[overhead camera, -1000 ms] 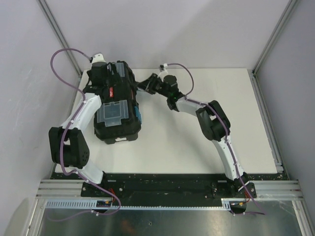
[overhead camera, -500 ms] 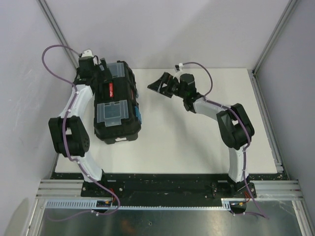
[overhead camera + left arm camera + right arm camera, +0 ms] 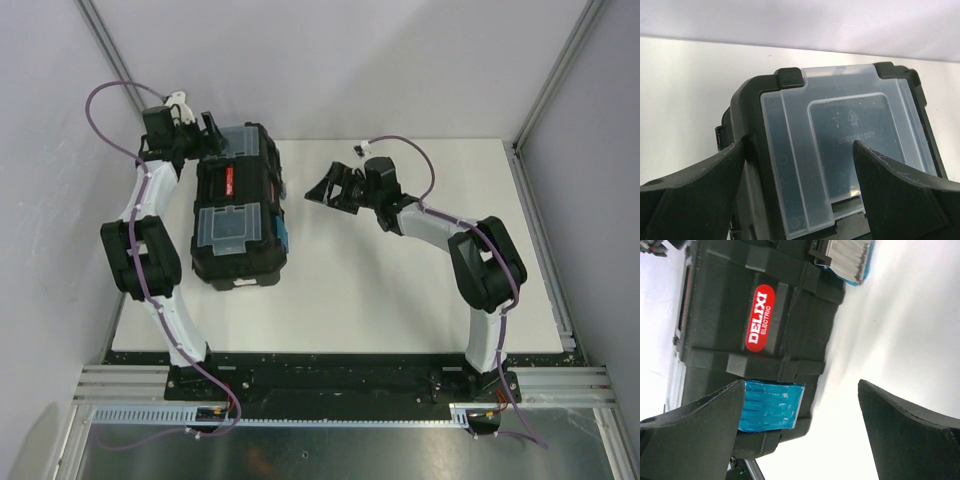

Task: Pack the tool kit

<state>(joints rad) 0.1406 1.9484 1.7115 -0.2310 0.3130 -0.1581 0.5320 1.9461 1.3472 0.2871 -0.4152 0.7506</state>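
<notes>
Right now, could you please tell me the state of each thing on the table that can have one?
toolbox: closed, standing upright.
clear compartment lids: both down flat.
blue latches: one lying flat against the side, the other swung open.
left claw: open, holding nothing.
right claw: open, holding nothing.
</notes>
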